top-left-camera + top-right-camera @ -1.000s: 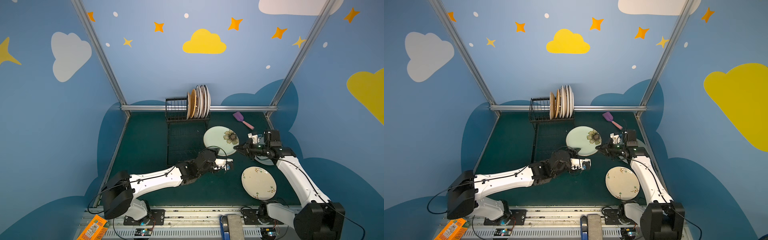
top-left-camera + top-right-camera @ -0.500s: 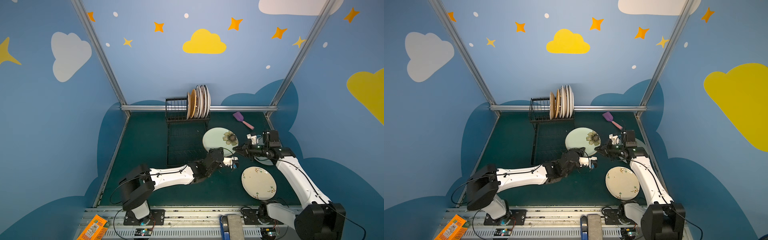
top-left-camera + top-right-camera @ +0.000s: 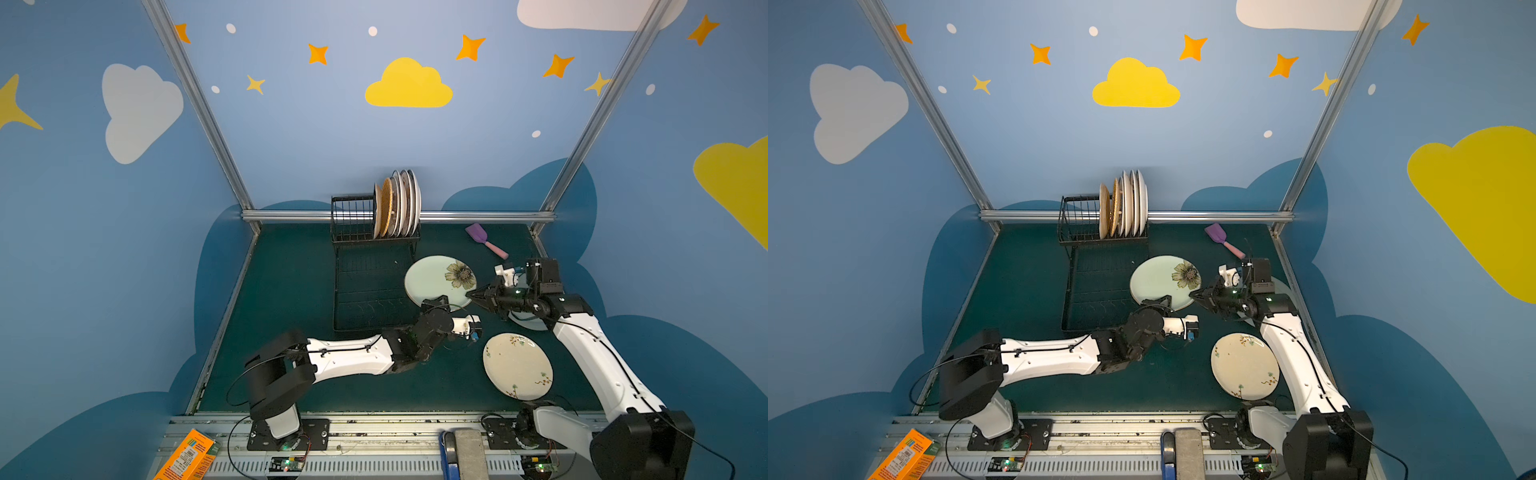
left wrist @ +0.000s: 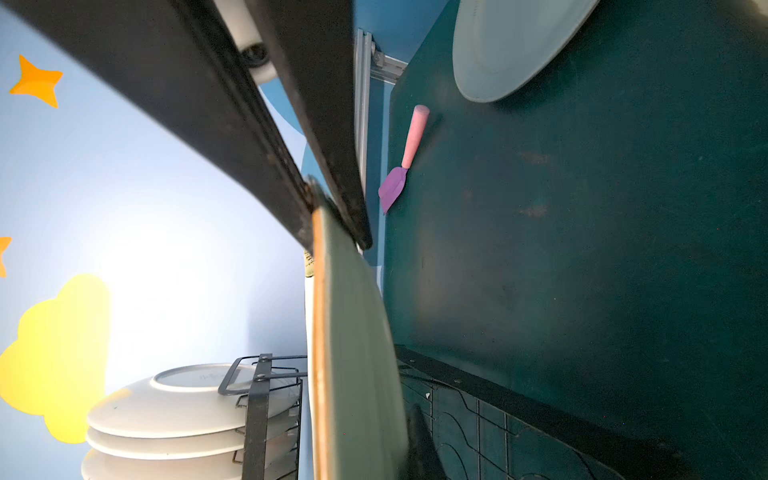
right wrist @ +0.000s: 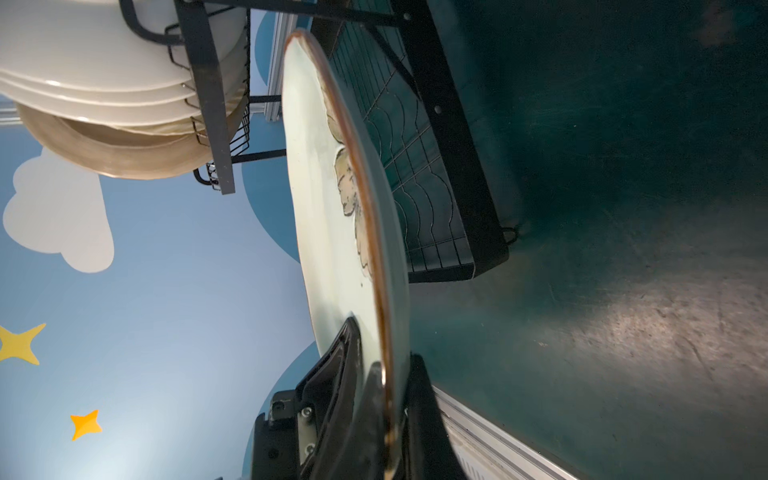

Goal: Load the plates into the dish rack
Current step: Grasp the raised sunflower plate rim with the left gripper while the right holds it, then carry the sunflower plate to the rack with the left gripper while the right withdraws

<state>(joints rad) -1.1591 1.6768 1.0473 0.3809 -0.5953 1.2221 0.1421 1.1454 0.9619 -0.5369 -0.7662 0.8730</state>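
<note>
Your left gripper (image 4: 334, 232) clamps the rim of the pale green plate (image 3: 432, 276); your right gripper (image 5: 384, 395) straddles that rim too, grip impossible to tell. In both top views the plate is right of centre, beside the lower tray of the dish rack (image 3: 365, 286).

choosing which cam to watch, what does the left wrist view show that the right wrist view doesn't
Left wrist only: the spatula and a second plate flat on the mat. Right wrist only: the flower print and the tan plate in the dish rack. Both: the pale green plate edge-on between claw fingers, and white racked plates.
</note>
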